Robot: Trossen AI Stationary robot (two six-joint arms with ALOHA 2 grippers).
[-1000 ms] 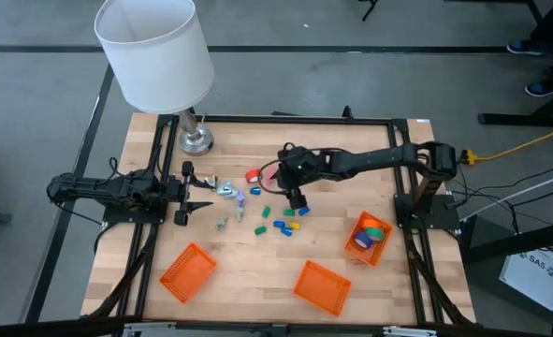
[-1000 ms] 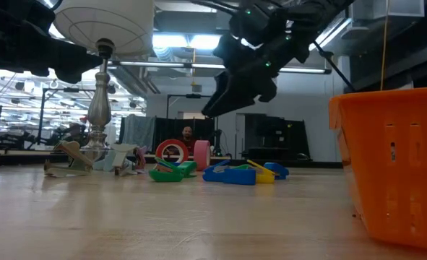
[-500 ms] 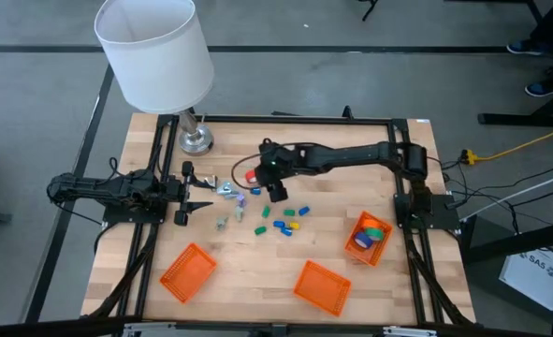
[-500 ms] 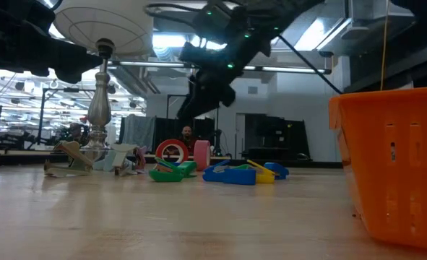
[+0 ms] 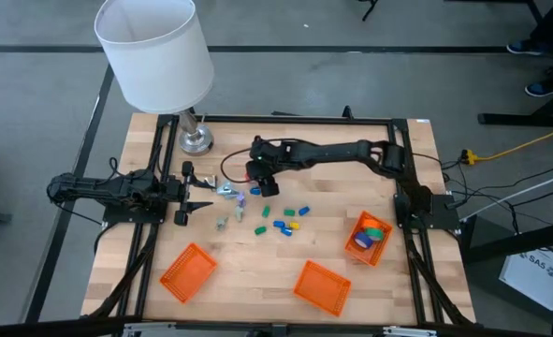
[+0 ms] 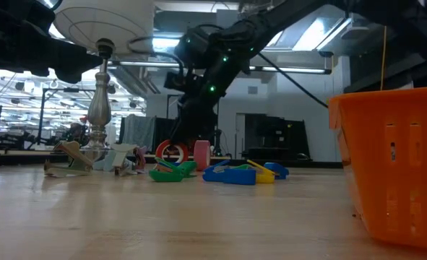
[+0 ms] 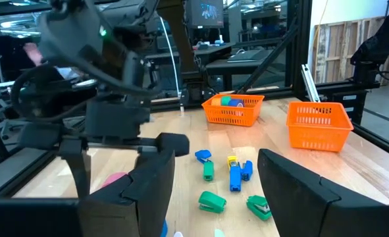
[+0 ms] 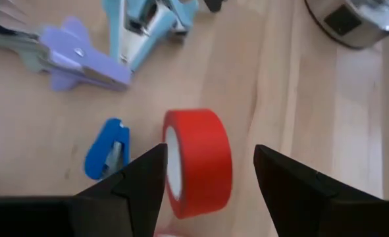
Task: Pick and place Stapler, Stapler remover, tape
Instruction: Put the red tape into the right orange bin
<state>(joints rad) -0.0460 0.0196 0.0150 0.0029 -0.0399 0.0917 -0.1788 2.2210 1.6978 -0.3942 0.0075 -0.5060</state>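
Tape under the right arm: a red roll (image 8: 197, 161) standing on edge on the wooden table (image 5: 257, 281).
From above the roll is almost wholly hidden beneath the right gripper (image 5: 260, 175), whose fingers stand apart on either side of it, holding nothing; whether they touch it cannot be told. A small blue stapler piece (image 8: 108, 157) lies just beside the roll, with a lilac staple remover (image 8: 82, 62) and a pale blue staple remover farther off, and the lamp's metal base (image 8: 359, 20) is cut off at the frame edge. In the level view a pink roll (image 6: 201, 154) stands near the red one. The left gripper (image 5: 184, 194) waits open and empty at the table's left side. Two orange baskets (image 5: 321, 285) sit toward the near edge, and a third farther back at the right side.
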